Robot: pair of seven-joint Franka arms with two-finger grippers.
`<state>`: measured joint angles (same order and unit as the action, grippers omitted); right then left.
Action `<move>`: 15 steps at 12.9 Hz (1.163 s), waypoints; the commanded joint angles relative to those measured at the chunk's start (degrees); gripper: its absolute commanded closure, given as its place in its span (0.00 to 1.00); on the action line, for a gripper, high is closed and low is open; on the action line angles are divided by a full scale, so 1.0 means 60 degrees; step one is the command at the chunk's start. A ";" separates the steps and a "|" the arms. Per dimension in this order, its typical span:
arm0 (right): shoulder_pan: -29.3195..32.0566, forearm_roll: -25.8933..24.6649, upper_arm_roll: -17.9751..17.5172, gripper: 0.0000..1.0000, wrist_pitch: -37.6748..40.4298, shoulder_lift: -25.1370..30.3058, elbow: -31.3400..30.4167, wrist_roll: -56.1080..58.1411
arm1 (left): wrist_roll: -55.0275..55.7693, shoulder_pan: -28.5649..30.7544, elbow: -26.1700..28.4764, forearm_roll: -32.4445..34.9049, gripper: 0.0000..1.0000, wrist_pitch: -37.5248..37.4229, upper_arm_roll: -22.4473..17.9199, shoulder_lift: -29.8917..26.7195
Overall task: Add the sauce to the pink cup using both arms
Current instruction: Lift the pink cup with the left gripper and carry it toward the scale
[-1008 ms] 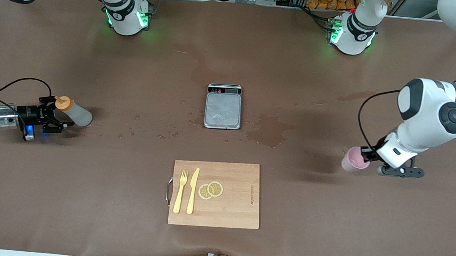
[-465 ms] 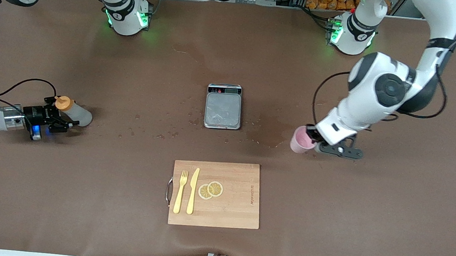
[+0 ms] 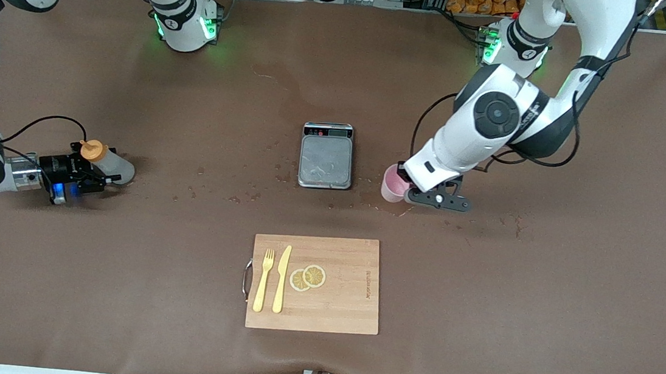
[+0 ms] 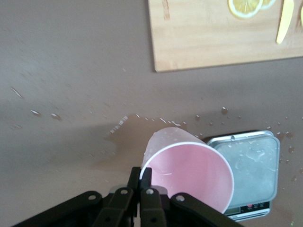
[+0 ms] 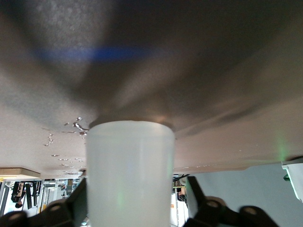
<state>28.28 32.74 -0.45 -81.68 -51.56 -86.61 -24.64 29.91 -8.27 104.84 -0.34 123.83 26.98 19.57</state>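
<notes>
The sauce bottle (image 3: 106, 163), whitish with an orange cap, stands on the table at the right arm's end. My right gripper (image 3: 100, 164) is open around its body; in the right wrist view the bottle (image 5: 130, 175) fills the space between the fingers (image 5: 195, 196), with a gap on one side. My left gripper (image 3: 404, 188) is shut on the rim of the pink cup (image 3: 393, 183) and holds it tilted well above the table, beside the grey scale (image 3: 326, 160) on its left-arm side. The left wrist view shows the cup (image 4: 189, 170) empty and the fingers pinching its rim.
A wooden cutting board (image 3: 339, 310) with a yellow fork (image 3: 263, 280), knife (image 3: 282, 278) and lemon slices (image 3: 308, 277) lies nearer the front camera than the scale. Wet spots and a damp patch (image 3: 395, 202) mark the brown table around the scale.
My left arm has carried the pink cup from the left arm's end of the table to just beside the scale. My right gripper has shifted slightly around the bottle.
</notes>
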 commanded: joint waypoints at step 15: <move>-0.1885 -0.0270 -0.0071 0.59 0.1556 0.0639 0.2025 -0.4270 | 0.5398 -0.2985 -0.1184 0.1123 1.00 0.0862 -0.0131 0.2084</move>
<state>19.45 32.47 -1.21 -74.92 -49.14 -76.77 -46.26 58.38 -24.38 99.51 2.93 126.96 26.70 29.70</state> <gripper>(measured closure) 0.533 0.974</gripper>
